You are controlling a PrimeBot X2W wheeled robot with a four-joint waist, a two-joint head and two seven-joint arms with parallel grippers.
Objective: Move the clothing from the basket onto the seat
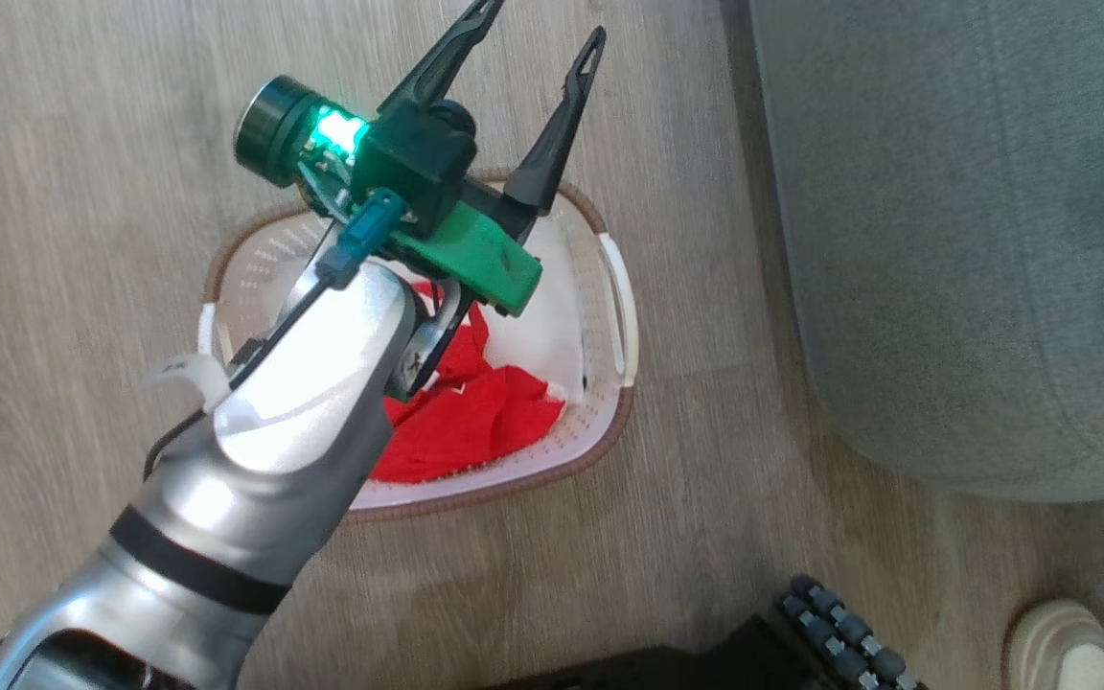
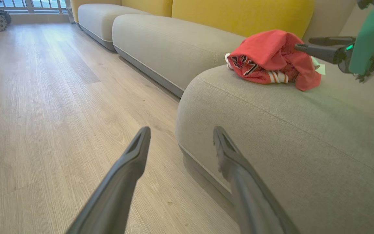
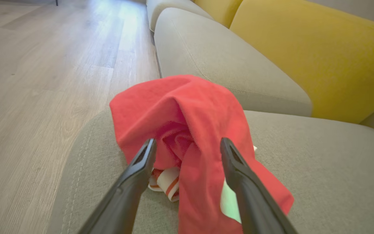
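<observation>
The cream basket [image 1: 542, 326] stands on the wood floor with red clothing [image 1: 475, 422] bunched in its near half. My left gripper [image 1: 542, 24] hovers above the basket's far rim, open and holding nothing; in the left wrist view its fingers [image 2: 181, 133] point at the floor and the seat's edge. On the grey seat [image 2: 287, 130] lies a crumpled red garment [image 2: 271, 55] with white stripe trim and lettering. My right gripper [image 3: 187, 144] is open, its fingers spread on either side of that garment [image 3: 190, 110], whose fabric hangs loose between them on the seat [image 3: 320, 162].
The seat's rounded corner [image 1: 974, 240] lies right of the basket. Yellow back cushions [image 3: 304, 55] line the sofa behind the garment. A person's pale shoe [image 1: 1060, 647] and my base's roller wheel [image 1: 839, 632] are at the lower right. Wood floor surrounds the basket.
</observation>
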